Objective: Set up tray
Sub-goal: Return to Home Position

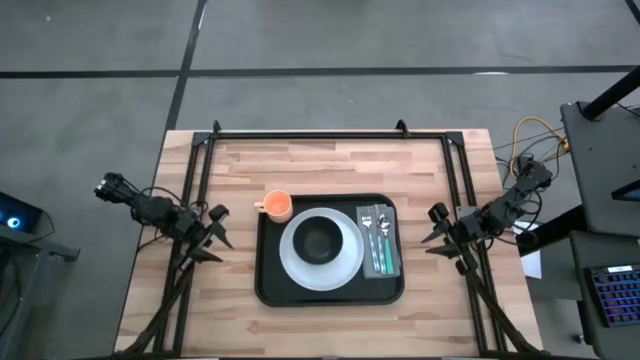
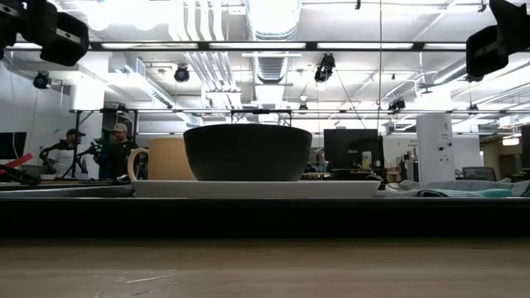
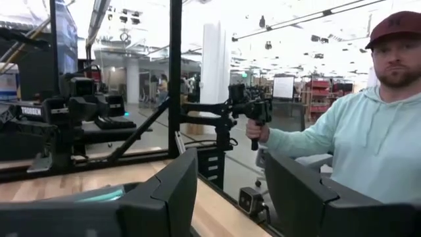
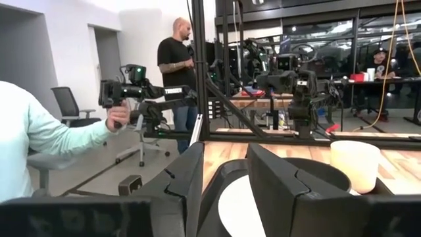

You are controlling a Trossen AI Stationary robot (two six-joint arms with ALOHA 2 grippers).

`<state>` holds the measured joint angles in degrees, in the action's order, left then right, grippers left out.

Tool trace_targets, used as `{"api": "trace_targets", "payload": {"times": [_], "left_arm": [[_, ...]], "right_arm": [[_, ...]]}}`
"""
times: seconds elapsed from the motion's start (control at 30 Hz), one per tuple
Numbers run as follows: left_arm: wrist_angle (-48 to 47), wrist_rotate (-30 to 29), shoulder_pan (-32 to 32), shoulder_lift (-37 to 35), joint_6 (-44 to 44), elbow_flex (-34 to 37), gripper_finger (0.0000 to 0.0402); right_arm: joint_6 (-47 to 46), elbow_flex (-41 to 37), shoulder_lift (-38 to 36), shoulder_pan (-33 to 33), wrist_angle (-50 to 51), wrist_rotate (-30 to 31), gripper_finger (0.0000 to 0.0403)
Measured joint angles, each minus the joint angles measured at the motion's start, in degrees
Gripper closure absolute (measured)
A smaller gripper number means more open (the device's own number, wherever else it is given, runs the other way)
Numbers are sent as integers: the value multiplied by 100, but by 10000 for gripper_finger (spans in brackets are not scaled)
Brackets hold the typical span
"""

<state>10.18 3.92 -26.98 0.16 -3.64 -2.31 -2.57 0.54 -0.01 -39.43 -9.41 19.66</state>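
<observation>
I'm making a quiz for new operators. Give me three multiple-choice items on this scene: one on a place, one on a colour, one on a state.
1. Where is the bowl?
A. on the plate
B. on bare wood
C. on the floor

2. What colour is the cup?
A. green
B. orange
C. white

3. How are the left gripper and right gripper?
A. both shut on cutlery
B. one open, one shut
C. both open, empty

Key:
1 A, the bowl sits centred on the plate.
2 B, it shows orange from above.
3 C, each wrist view shows a gap between the fingers, with nothing held.
</observation>
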Motion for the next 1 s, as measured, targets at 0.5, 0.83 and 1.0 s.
{"api": "trace_targets", "payload": {"times": [0.5, 0.83, 1.0], "left_arm": [[184, 1, 0, 2, -7, 171, 242], [-403, -990, 0, 2, -358, 174, 242], [-654, -2165, 2, 2, -597, 174, 242]], "right_arm": [[18, 0, 0, -2, -169, 1, 306], [-348, 4, 2, -6, 310, 727, 302], [-678, 4, 20, -2, 559, 1258, 310]]}}
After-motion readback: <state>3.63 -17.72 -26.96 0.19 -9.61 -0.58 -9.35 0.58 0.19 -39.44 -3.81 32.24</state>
